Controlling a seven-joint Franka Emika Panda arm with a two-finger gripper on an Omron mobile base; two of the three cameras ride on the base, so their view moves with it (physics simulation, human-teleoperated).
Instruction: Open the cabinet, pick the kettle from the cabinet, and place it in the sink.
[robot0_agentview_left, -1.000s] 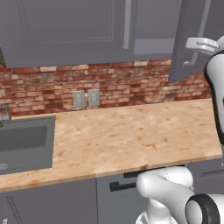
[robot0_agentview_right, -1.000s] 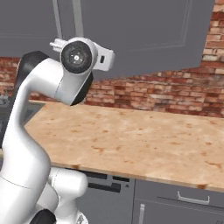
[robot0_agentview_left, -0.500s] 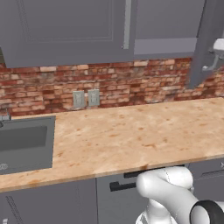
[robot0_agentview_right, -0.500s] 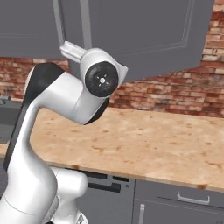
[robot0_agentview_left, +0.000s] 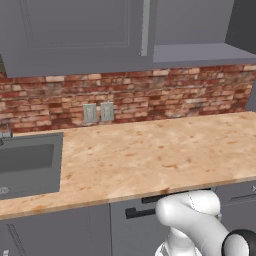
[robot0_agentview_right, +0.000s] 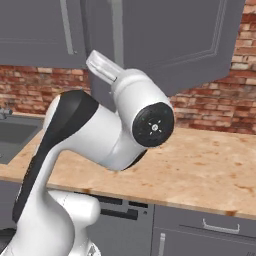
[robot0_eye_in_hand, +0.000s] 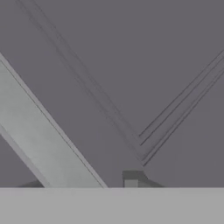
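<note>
Close up, pincer (robot0_eye_in_hand: 133, 178) faces the cabinet (robot0_eye_in_hand: 131, 65) door panel, bar handle (robot0_eye_in_hand: 39, 140) just left; spread or pinched, cannot tell. Door is rigid and hinged, handle slim and slick, so grip it mid-length. Cabinet hangs above the surface (robot0_agentview_left: 150, 155), sink (robot0_agentview_left: 27, 162) far left. Kettle location unclear; probably light, hard, best lifted by its arched handle

The white arm (robot0_agentview_right: 100, 145) is seen raised from the base and bent, with its dark upper link angled up to the right and a round joint cap turned toward the camera. The wrist is directed upward and away. Whether the tool's jaws are parted or closed cannot be told.
</note>
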